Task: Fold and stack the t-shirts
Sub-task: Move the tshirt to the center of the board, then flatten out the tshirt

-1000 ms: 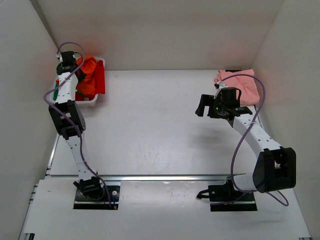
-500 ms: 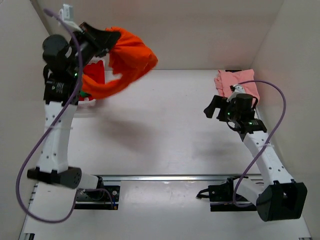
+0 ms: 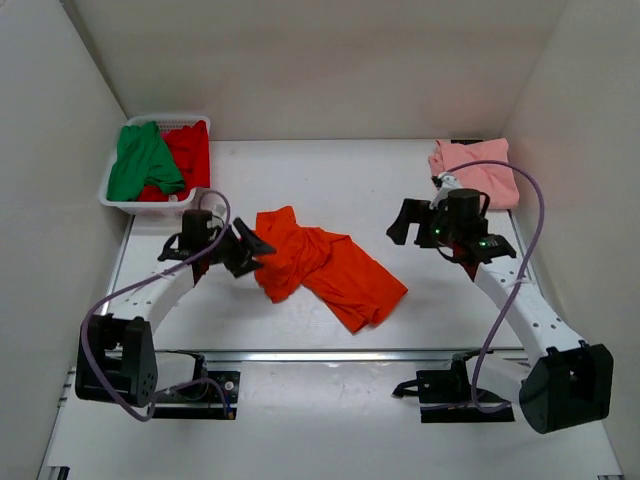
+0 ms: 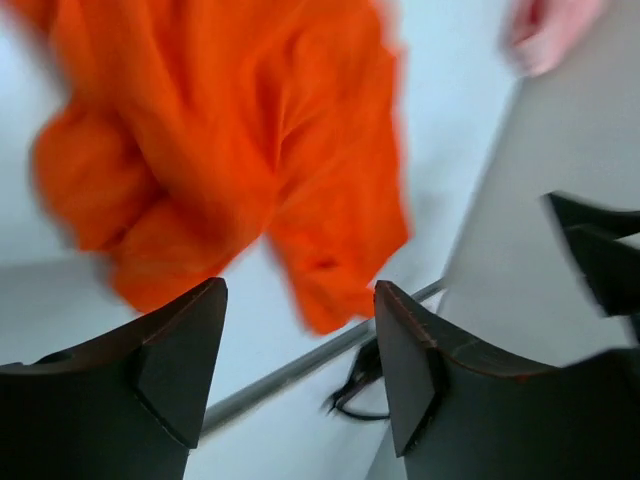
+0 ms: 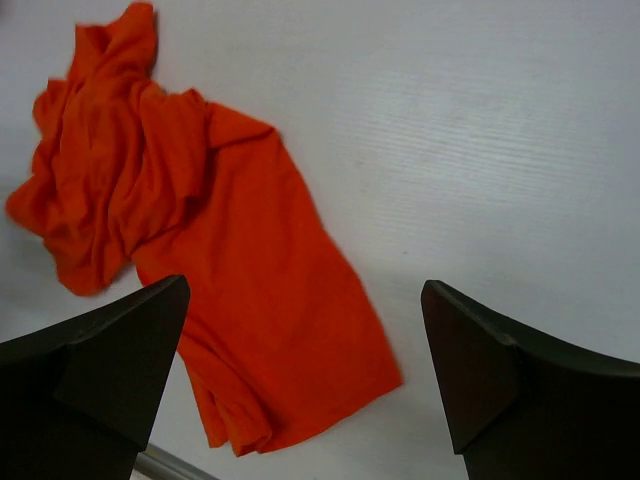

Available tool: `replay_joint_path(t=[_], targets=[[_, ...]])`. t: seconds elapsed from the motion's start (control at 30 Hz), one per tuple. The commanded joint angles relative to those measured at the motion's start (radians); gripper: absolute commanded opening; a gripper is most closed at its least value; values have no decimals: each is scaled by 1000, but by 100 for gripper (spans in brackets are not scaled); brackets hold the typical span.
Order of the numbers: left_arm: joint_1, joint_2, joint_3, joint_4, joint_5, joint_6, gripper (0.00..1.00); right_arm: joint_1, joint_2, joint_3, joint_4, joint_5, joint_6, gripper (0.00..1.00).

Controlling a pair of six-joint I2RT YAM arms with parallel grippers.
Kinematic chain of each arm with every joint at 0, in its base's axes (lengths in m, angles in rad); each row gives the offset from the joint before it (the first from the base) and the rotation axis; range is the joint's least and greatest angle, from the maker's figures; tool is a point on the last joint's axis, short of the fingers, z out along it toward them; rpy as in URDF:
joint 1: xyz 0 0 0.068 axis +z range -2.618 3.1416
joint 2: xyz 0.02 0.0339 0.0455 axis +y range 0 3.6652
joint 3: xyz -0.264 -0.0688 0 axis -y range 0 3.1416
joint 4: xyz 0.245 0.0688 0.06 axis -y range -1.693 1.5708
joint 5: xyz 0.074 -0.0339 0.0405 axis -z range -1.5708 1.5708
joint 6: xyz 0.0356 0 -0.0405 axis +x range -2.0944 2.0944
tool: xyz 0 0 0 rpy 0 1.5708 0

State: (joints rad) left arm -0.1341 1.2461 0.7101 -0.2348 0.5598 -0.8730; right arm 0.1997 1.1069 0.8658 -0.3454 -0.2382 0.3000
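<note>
The orange t-shirt (image 3: 330, 270) is soft, matt, creased cloth. The worktop (image 3: 330, 190) is smooth, matt white. The basket (image 3: 135, 205) looks like white plastic, and the left fingers (image 4: 180, 360) are matt black.

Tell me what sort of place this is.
Probably a lab test cell: white walls box in a white table, a left arm and right arm are bolted at its near edge, and a green t-shirt and red t-shirt lie in a plastic basket.

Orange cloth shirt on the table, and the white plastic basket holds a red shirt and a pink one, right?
No: the top view shows the white plastic basket holding a red cloth shirt and a green cloth shirt, not pink.
</note>
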Motion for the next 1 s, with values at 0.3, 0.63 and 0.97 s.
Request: replay_joint_path(t=[0.3,0.63,0.97], targets=[[-90,-244,-127,-98,-245,189,67,233,122,13,-10,129,21,100],[-116,-346,-300,-20,-409,157,65,297,47,-111,17,148,61,99],[-194,-180,-325,149,-454,128,66,280,28,-149,49,115,59,88]])
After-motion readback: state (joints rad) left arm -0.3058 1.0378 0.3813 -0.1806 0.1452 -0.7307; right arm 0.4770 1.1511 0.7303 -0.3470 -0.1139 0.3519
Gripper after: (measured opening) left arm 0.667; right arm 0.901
